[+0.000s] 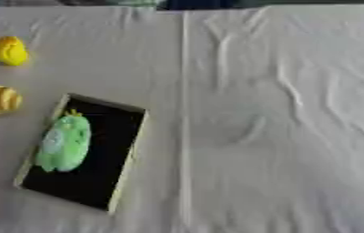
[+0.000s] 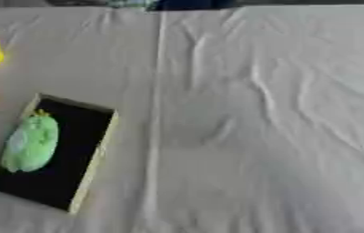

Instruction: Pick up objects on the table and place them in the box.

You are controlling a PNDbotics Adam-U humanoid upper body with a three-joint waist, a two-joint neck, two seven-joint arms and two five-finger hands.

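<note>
A shallow box [image 1: 129, 150] with a pale rim and a black inside lies askew at the lower left of the table. Inside it, along its left side, lies a light green soft toy [image 1: 63, 143] with a small yellow tuft on top. Left of the box, a yellow ridged object [image 1: 0, 98] rests on the cloth. Farther back at the left edge sits a round yellow object [image 1: 9, 50]. Neither of my hands shows in either view.
A creased white cloth [image 1: 280, 127] covers the whole table, with a long straight fold [image 1: 185, 113] running front to back just right of the box. A dark strip shows past the table's far edge.
</note>
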